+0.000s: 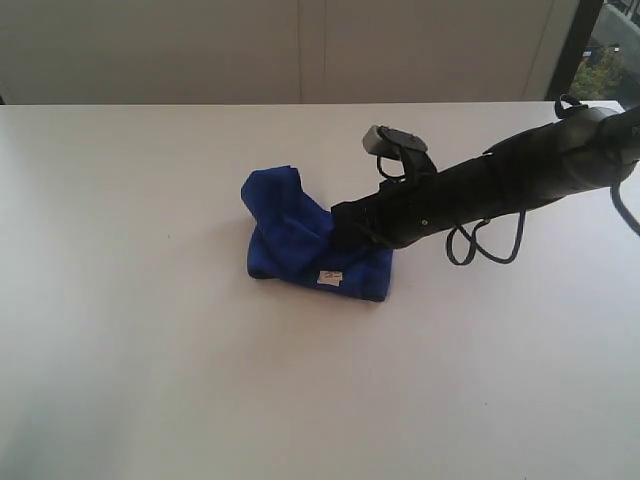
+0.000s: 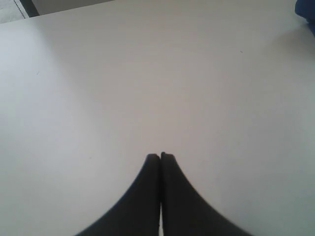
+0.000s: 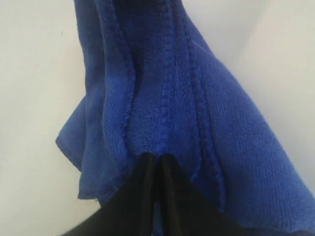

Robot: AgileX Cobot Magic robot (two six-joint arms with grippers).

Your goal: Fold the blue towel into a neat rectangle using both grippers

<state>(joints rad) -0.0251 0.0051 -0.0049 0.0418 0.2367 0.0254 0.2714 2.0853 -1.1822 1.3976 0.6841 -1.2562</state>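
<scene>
One arm (image 1: 480,190) alone visible from outside: right gripper (image 1: 338,228) tips just over blue towel (image 1: 300,235), fingers pressed together, pinching nothing. Towel bunched on table (image 1: 150,350), white label (image 1: 330,277) on towel's near edge. Left gripper (image 2: 160,156) well apart from towel, fingers closed, nothing between; towel corner cut off at its view's edge

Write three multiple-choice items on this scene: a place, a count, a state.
1. The slim black left tool is over: A) the bare white table; B) a box; C) a plate.
2. Small white labels showing on the royal-blue microfibre towel: A) none; B) one; C) three.
3. The slim black right tool is: A) wide open; B) shut above the towel; C) out of view.
1A, only table beneath it; 2B, one tag at its edge; 3B, it is closed above the fabric.
</scene>
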